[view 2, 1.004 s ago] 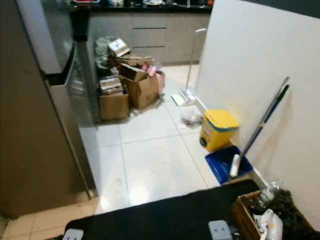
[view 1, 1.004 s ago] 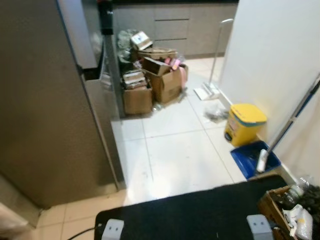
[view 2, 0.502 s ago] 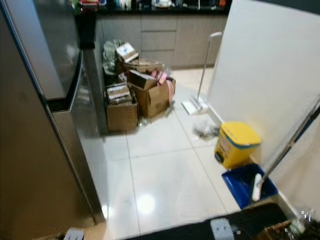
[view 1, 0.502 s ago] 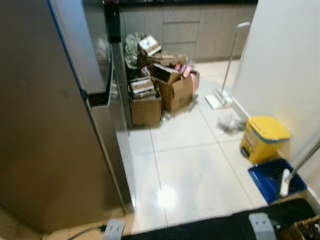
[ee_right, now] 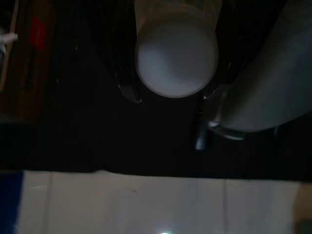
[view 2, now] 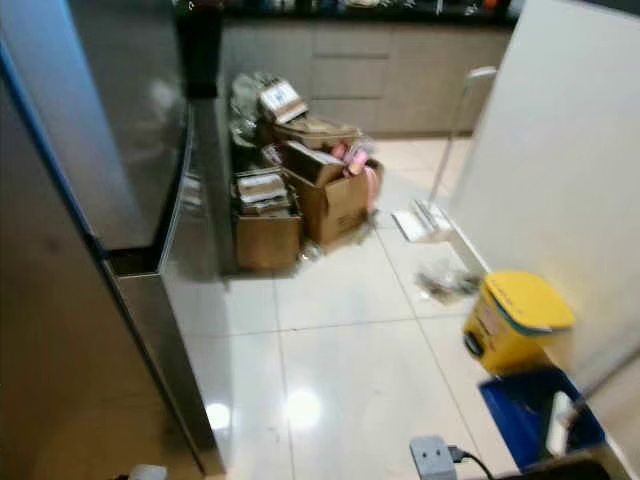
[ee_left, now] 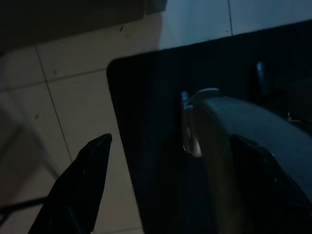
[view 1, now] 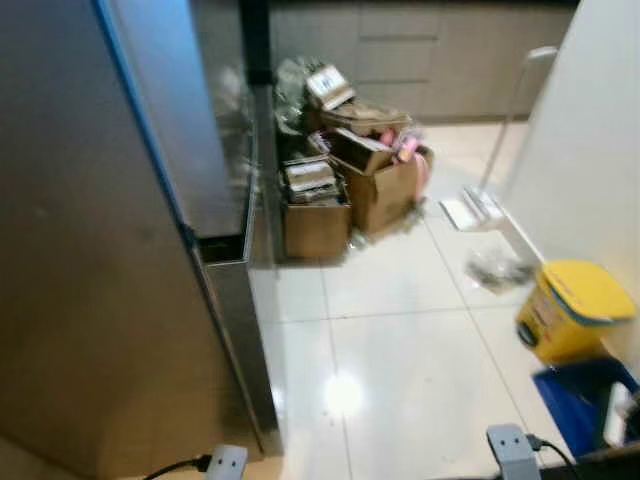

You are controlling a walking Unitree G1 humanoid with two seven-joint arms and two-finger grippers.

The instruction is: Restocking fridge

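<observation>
The tall stainless-steel fridge [view 1: 100, 250] stands shut at my left, its door edge [view 2: 150, 290] running down to the floor. In the left wrist view, my left gripper [ee_left: 170, 141] hangs open over a black mat [ee_left: 146, 112] and tan floor tiles, with nothing between its fingers [ee_left: 87, 170]. The right wrist view is dark. There my right gripper [ee_right: 168, 92] is shut on a container with a round white end [ee_right: 175, 58], held above the black mat [ee_right: 97, 131].
Several open cardboard boxes [view 1: 350, 180] are piled beside the fridge's far corner. A yellow bin [view 1: 570, 310] and a blue dustpan [view 1: 585, 400] sit by the white wall at right. A floor mop [view 1: 485, 205] leans further back. White tiled floor [view 1: 400, 340] lies between.
The camera has swung left and forward. The fridge now takes up more of the picture, and the black mat and brown crate have slipped out at the bottom.
</observation>
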